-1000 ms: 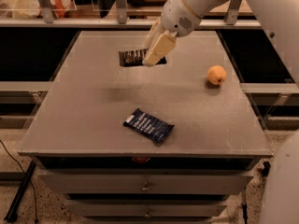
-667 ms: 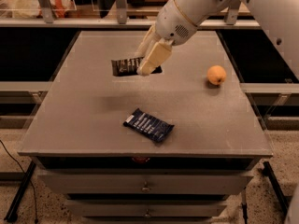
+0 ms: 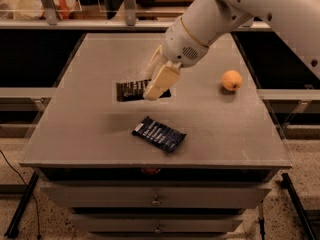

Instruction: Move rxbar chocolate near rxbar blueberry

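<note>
The rxbar chocolate (image 3: 131, 90) is a slim black bar held level above the grey table (image 3: 90, 59), left of centre. My gripper (image 3: 155, 86) is shut on its right end, its pale fingers (image 3: 159, 83) covering that end. The rxbar blueberry (image 3: 159, 134) is a dark navy wrapper with white lettering. It lies flat near the table's front edge, a short way below and to the right of the held bar.
A small orange fruit (image 3: 231, 79) sits at the table's right side. Drawers (image 3: 156, 200) run below the front edge. Shelving with bags stands behind the table.
My gripper has carried the chocolate bar left and toward the front, lower and closer to the blue bar. The blue bar and the fruit have not moved.
</note>
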### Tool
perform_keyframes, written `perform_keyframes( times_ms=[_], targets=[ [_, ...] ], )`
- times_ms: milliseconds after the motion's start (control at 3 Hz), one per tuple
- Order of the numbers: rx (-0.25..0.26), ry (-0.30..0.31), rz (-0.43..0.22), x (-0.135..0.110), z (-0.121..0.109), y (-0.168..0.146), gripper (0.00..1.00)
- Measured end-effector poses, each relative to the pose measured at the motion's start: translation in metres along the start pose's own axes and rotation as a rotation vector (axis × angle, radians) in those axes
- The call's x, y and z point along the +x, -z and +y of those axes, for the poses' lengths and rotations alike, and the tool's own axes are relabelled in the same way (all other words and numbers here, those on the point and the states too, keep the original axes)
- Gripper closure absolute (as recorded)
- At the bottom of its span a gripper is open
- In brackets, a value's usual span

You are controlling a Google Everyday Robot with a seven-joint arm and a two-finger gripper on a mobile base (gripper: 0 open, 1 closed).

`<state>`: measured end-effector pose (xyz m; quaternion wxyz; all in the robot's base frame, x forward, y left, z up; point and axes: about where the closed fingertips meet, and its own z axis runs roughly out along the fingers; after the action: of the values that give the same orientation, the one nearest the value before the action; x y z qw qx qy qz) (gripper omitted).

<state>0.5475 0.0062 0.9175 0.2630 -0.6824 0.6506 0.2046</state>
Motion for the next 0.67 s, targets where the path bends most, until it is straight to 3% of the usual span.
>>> perform_keyframes(
  times_ms=[667],
  targets=[
    [0.004, -0.065, 0.039, 0.028, 0.006, -0.019, 1.0]
  ],
)
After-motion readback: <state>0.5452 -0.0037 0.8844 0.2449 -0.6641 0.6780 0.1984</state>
